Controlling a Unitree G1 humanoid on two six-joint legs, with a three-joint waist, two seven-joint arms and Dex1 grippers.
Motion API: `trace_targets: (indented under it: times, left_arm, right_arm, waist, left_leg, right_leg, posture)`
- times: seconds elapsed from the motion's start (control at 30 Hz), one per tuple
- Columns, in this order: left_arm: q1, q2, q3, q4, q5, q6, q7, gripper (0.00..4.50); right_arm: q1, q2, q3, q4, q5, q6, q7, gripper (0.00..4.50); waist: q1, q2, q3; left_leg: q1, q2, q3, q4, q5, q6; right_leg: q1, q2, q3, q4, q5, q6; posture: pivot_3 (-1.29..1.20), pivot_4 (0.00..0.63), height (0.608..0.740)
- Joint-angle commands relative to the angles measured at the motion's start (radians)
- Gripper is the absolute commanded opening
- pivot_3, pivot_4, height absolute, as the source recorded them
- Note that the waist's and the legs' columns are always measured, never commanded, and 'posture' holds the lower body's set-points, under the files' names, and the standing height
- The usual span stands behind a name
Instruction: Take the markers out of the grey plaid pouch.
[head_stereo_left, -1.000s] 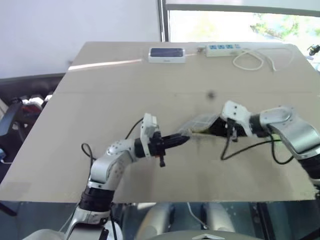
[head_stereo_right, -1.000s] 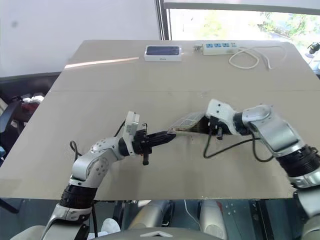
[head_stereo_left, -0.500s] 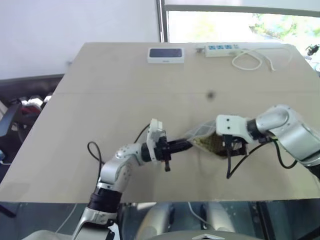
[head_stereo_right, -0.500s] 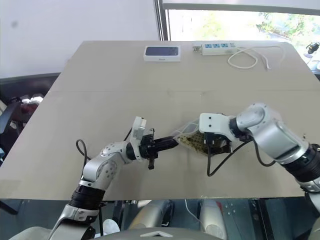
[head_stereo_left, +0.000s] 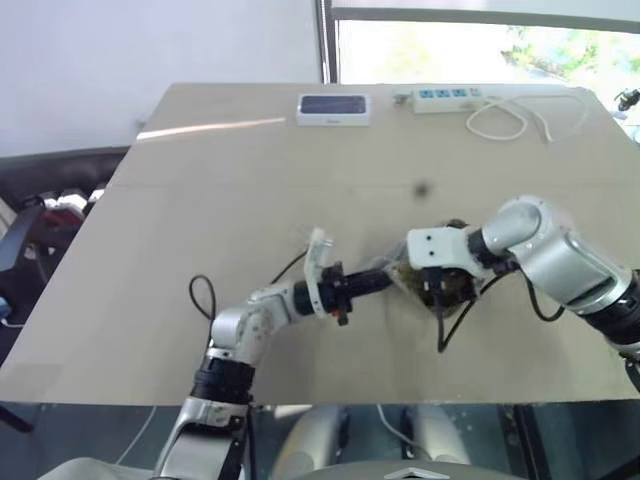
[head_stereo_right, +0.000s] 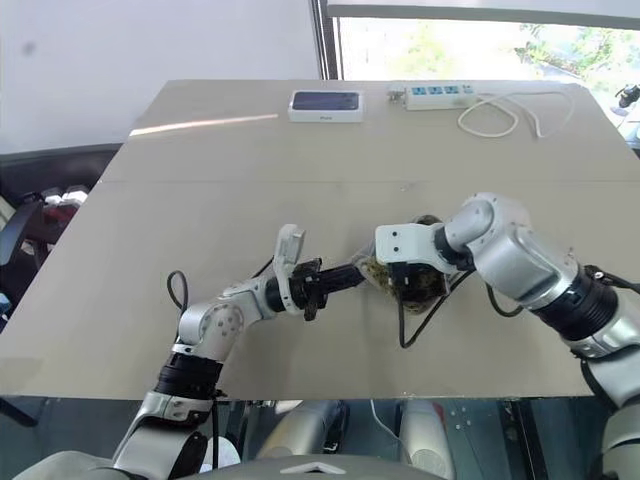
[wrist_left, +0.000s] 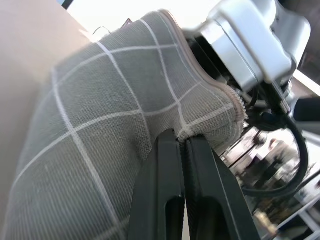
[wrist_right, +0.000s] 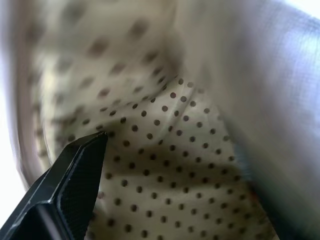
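- Eye views: grey plaid pouch (head_stereo_left: 400, 275) mid-bench (head_stereo_left: 200, 180), lifted between left hand (head_stereo_left: 385, 281) and right hand (head_stereo_left: 440, 290).
- Left wrist: left hand clamped tight on pouch edge.
- Right wrist: right hand spread wide inside pouch, dotted lining (wrist_right: 165, 150); grips nothing visible.

A black finger (wrist_right: 67, 187) of the right gripper rises from the lower corner, its flat pointed tip resting against pale cream lining (wrist_right: 170, 150) printed with small dark dots. The lining is the inside of the pouch (wrist_right: 280, 115), and it folds and creases around the finger. Along one side a smooth grey wall of fabric curves up and over, blurred. Along the opposite edge the lining ends at a bright white strip of light.
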Motion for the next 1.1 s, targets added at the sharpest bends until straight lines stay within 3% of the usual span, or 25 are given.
trace_targets:
  times: [0.03, 0.3, 0.63, 1.1]
  left_arm:
    - [0.005, 0.016, -0.008, -0.043, -0.033, 0.066, 0.004, 0.0]
    - [0.005, 0.041, -0.024, -0.019, -0.092, 0.235, 0.006, 0.0]
    - [-0.035, 0.046, -0.004, 0.011, -0.091, 0.262, -0.002, 0.0]
    - [-0.045, 0.06, -0.028, 0.046, -0.05, 0.235, -0.025, 0.0]
  right_arm:
    - [-0.054, -0.029, -0.05, -0.045, 0.021, 0.022, 0.051, 4.47]
    - [-0.094, -0.03, 0.004, 0.026, 0.031, -0.007, 0.156, 4.47]
    - [-0.066, -0.034, 0.024, 0.074, 0.059, -0.045, 0.221, 4.47]
    - [-0.025, 0.241, 0.086, 0.383, -0.045, -0.313, 0.108, 4.47]
  waist:
    - [-0.002, 0.0, 0.0]
    - [-0.003, 0.0, 0.0]
    - [-0.001, 0.0, 0.0]
    - [-0.023, -0.001, 0.0]
  left_leg:
    - [0.0, 0.0, 0.0, 0.0, 0.0, 0.0]
    - [0.0, 0.0, 0.0, 0.0, 0.0, 0.0]
    - [0.0, 0.0, 0.0, 0.0, 0.0, 0.0]
    - [0.001, 0.0, 0.0, 0.001, 0.0, 0.0]
  right_leg:
    - [0.0, 0.0, 0.0, 0.0, 0.0, 0.0]
    - [0.0, 0.0, 0.0, 0.001, 0.0, 0.0]
    - [0.0, 0.0, 0.001, 0.001, 0.0, 0.0]
    - [0.0, 0.0, 0.0, 0.001, 0.0, 0.0]
  posture:
    - [0.0, 0.15, 0.738]
    - [0.0, 0.15, 0.738]
    - [0.0, 0.15, 0.738]
    - [0.0, 0.15, 0.738]
